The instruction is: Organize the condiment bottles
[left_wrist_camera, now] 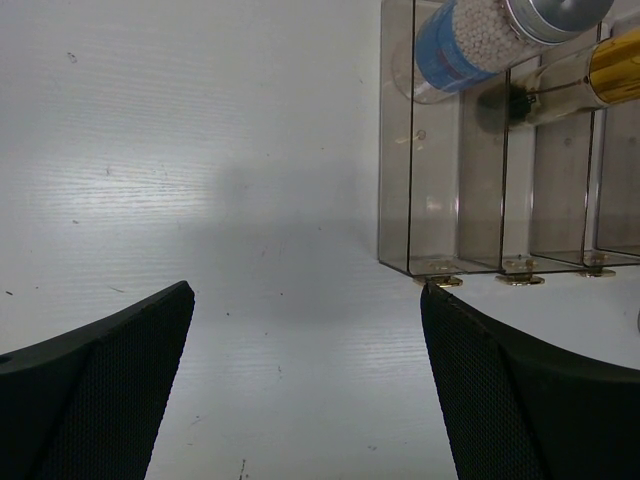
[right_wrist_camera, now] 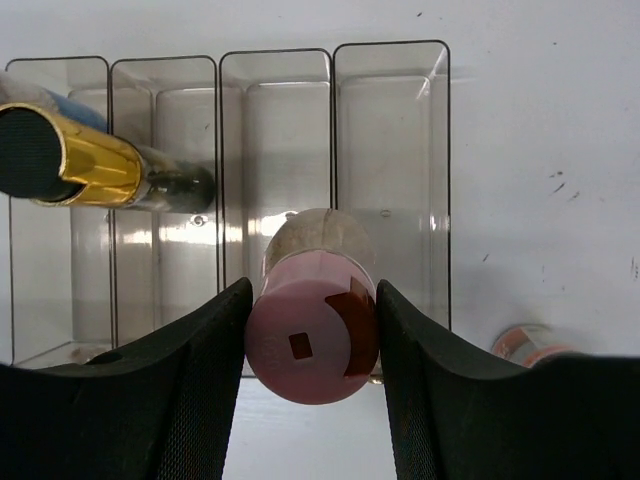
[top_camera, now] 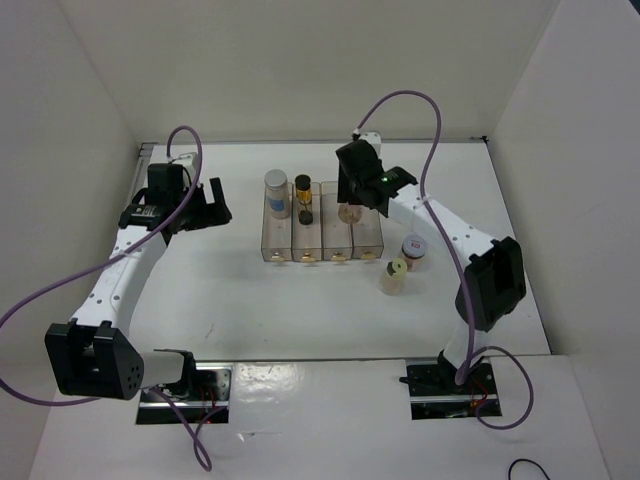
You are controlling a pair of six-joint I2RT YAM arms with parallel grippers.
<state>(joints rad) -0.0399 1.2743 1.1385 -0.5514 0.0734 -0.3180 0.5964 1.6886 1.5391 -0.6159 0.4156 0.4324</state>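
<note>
**Right arm.** The right gripper (right_wrist_camera: pixel 312 288) is closed down on the pink-capped bottle (right_wrist_camera: pixel 312 345), one finger on each side just below the cap. The bottle's long axis runs along the gripper's line of approach. Its cap faces the wrist camera and its base points down at the rack (top_camera: pixel 322 248), but it is tilted well away from upright.

**Governing relation.** The bottle's base hangs over the third compartment (right_wrist_camera: pixel 275 140), counting from the rack's left end, and sits close to the divider shared with the fourth compartment (right_wrist_camera: pixel 390 140). Both compartments are empty. I cannot tell whether the base has cleared the rim. In my judgement the descent depends on keeping the base off that divider.

**Other bottles.**
- The silver-capped bottle (top_camera: pixel 276 190) stands in the first compartment.
- The gold-banded bottle (top_camera: pixel 304 198) stands in the second compartment.
- The red-lidded bottle (top_camera: pixel 413 248) and the yellow-green-capped bottle (top_camera: pixel 395 277) stand on the table (top_camera: pixel 230 290), just right of the rack and nearer the right arm.

**Left arm.** The left gripper (left_wrist_camera: pixel 305 300) is spread fully wide and holds nothing. It sits left of the rack, apart from it.
</note>
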